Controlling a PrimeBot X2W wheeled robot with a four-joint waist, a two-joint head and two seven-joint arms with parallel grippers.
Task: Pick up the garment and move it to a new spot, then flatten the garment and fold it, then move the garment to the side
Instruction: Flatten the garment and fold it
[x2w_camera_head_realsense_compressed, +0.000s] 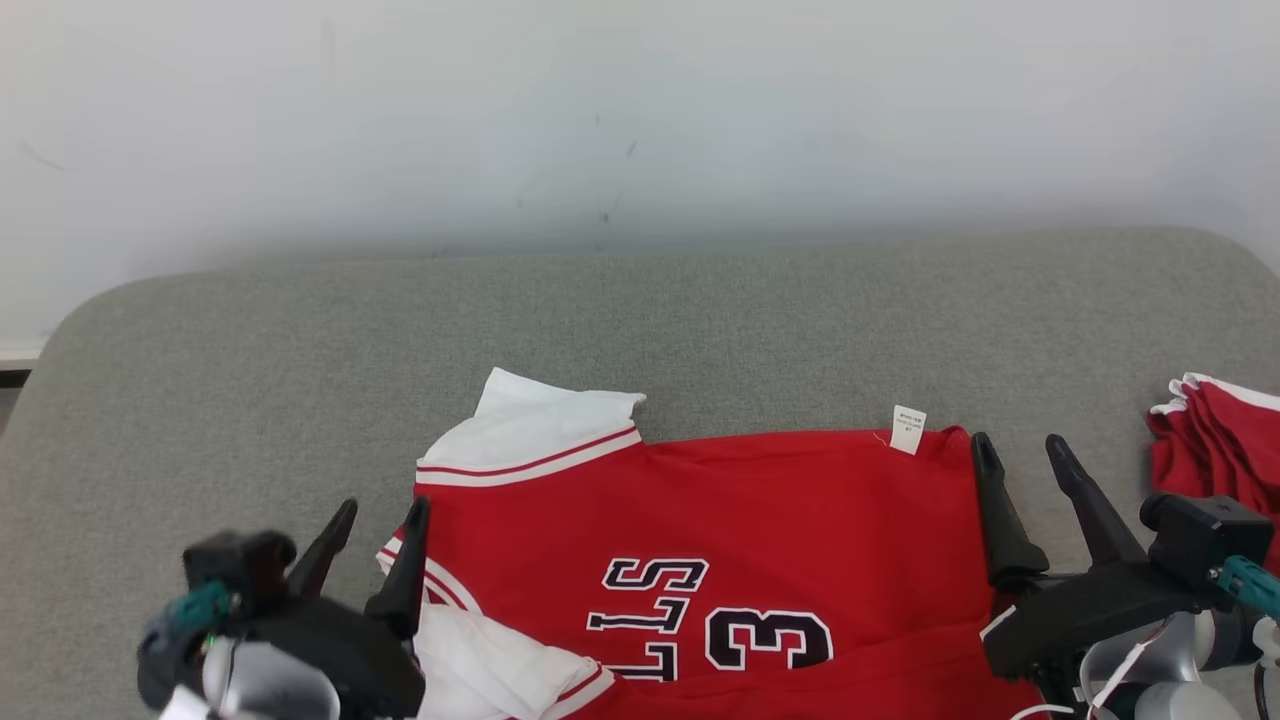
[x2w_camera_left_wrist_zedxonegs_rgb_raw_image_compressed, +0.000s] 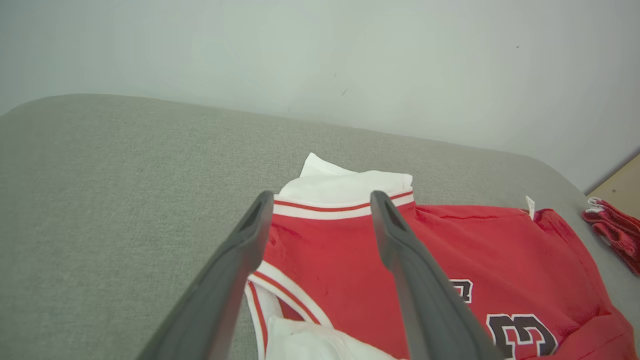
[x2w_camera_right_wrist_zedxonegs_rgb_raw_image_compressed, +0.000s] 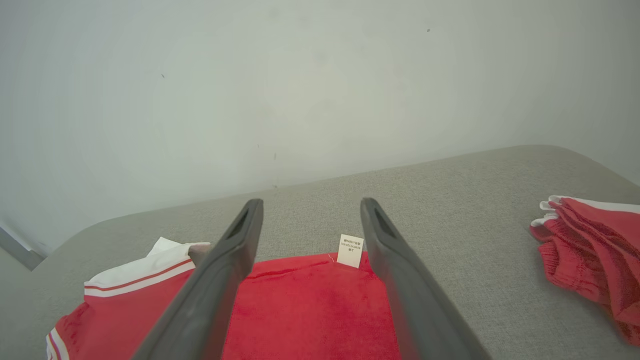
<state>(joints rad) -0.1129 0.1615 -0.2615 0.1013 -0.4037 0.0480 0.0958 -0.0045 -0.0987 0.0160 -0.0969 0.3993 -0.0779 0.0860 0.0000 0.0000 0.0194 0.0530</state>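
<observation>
I see the red jersey lying at 6 o'clock on the grey tabletop, mostly spread out, with its far edge nearly straight. One white sleeve sticks out at 11 o'clock of the jersey and another white part is bunched at 7 o'clock. I judge the flattening is in hand.

My left pincer and right pincer are both spread and hold nothing, one at each side edge of the jersey. I would lower each one onto its own edge, pinch only the cloth, then pull outward evenly and low so the bunched sleeve opens. I should keep clear of the second red cloth at 3 o'clock.

The chest print is sideways to me. I read "LLS" and "3", and the rest is cut off. The print on the white tag is too small to read.
</observation>
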